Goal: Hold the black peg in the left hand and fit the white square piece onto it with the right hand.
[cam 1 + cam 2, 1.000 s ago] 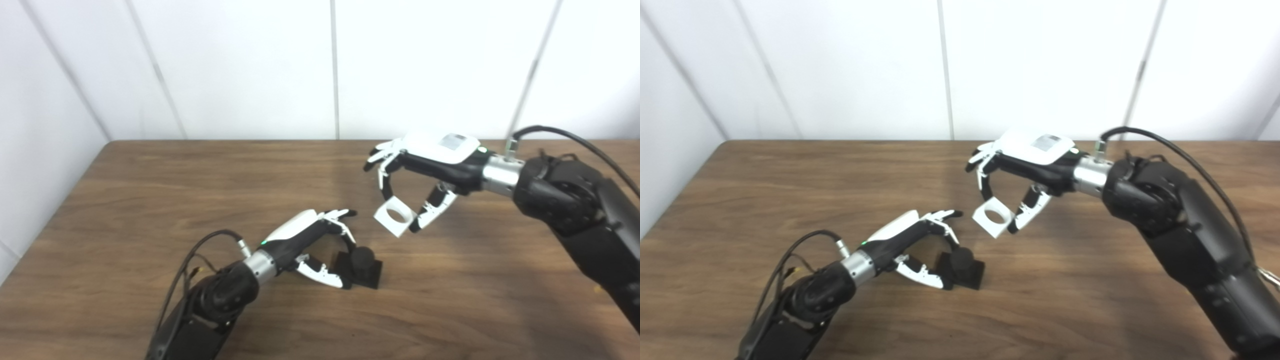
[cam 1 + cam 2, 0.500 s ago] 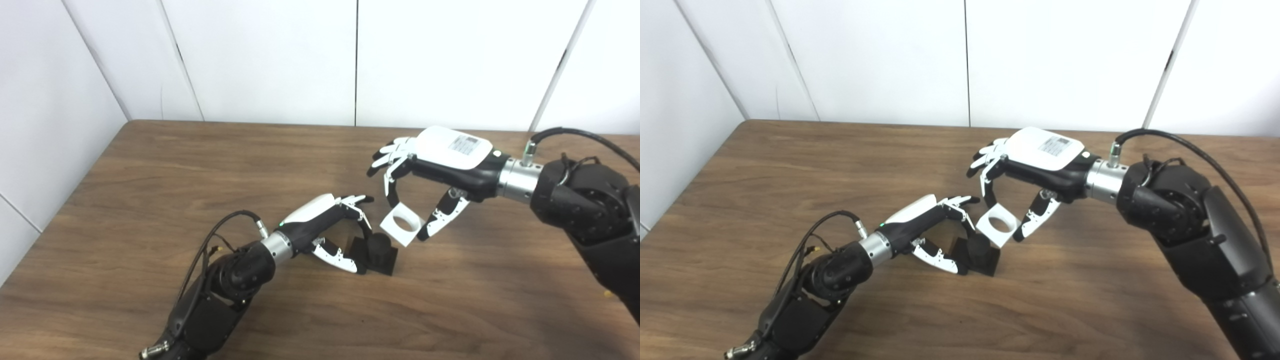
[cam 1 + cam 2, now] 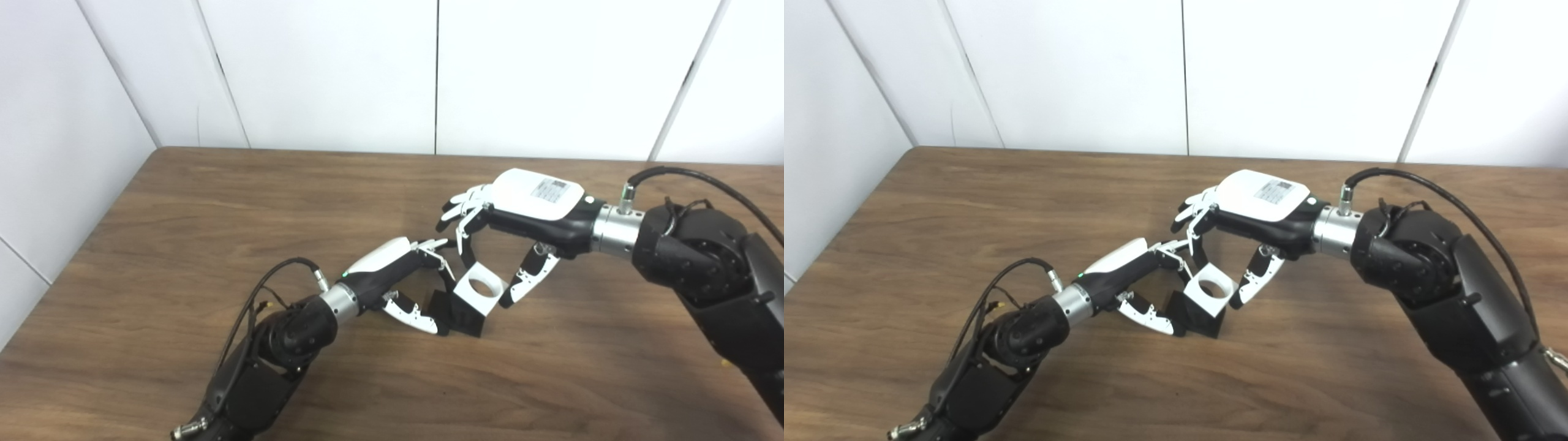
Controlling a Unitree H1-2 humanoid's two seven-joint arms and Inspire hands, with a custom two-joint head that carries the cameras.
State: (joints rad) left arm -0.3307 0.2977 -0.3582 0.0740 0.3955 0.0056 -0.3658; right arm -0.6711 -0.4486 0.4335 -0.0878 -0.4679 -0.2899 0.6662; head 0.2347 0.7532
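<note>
- The white square piece, with a round hole through its top face, sat directly over the black peg, hiding the peg's post; only the dark square base showed beneath and beside it. Whether the piece was fully seated could not be told.
- The black peg's base rested on the wooden table, a little right of the table's middle and toward the near edge.
- The right hand was closed on the white square piece, fingers curled down at its far-left side and the thumb pressing its right side, palm facing down above it.
- The left hand gripped the black peg's base from the left, its thumb touching the near-left corner and its fingers arched over toward the far side, close to the white piece.
- The fingertips of the two hands nearly met above the piece.
- Both forearms came in low over the table, a cable looping from each wrist.
- White wall panels stood behind the table.
</note>
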